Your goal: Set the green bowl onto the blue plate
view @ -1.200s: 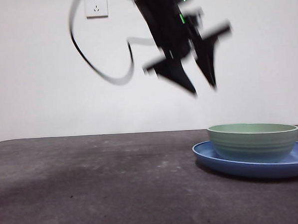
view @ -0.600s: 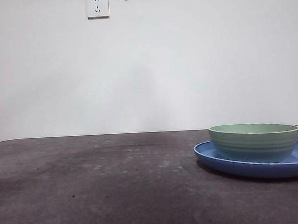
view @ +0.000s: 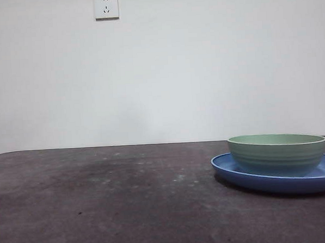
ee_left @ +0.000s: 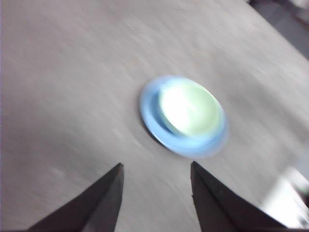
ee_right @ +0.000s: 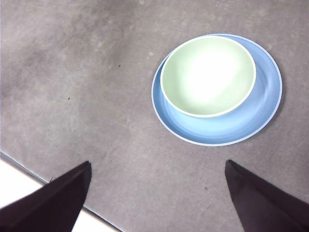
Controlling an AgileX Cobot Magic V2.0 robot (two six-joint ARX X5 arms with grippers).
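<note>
Dark table (view: 101,201) carries the blue plate (view: 236,175).

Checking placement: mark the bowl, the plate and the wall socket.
bowl (view: 277,154), front view, ridged side wall.
plate (ee_right: 227,130), right wrist view, bare blue floor beside the bowl.
wall socket (view: 106,6), front view, middle of its white faceplate.
</note>
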